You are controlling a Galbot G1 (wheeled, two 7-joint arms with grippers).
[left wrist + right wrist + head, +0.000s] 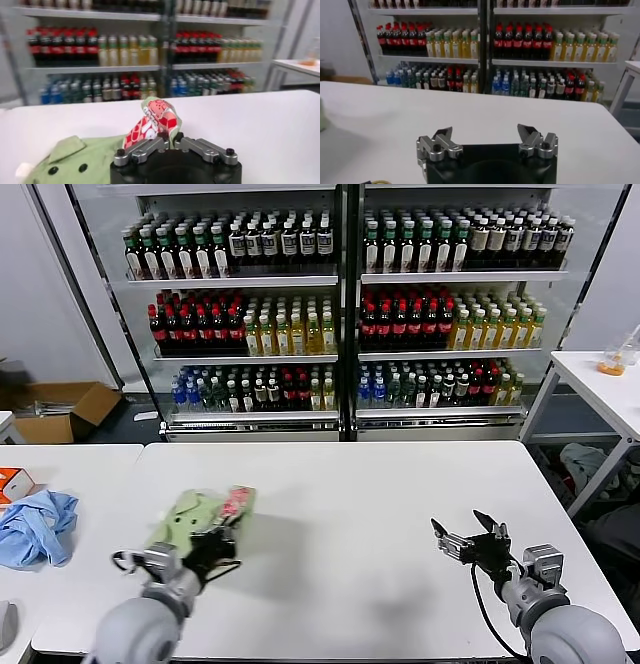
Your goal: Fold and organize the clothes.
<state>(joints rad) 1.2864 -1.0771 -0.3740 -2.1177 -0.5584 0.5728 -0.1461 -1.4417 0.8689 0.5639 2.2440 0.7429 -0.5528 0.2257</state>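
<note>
Stocked drink shelves [340, 314] fill the background behind a white table [350, 514], with bottles ranged in rows by cap colour. On the table's left part, nearer the front edge than the back, the green T-shirt [195, 519] is seen bunched rather than flat, its red-and-white print [236, 502] turned up at the end toward the table's middle. The left gripper [215, 546] is placed at the shirt's front side and is clenched on the fabric; in the left wrist view the printed part [152, 122] is seen pinched between the closed fingers [145, 149] and standing up above them, while the dotted green cloth [75, 160] lies on the table beside it. The right gripper [468, 541] is held above the table's right part, near the front edge, well apart from the shirt, with its fingers [442, 140] spread wide and nothing between them. A light blue garment [38, 526] is crumpled on a second white table [60, 459] at the left, with an orange box [12, 482] just behind it. A cardboard box [55, 409] is seen on the floor behind that table.
</note>
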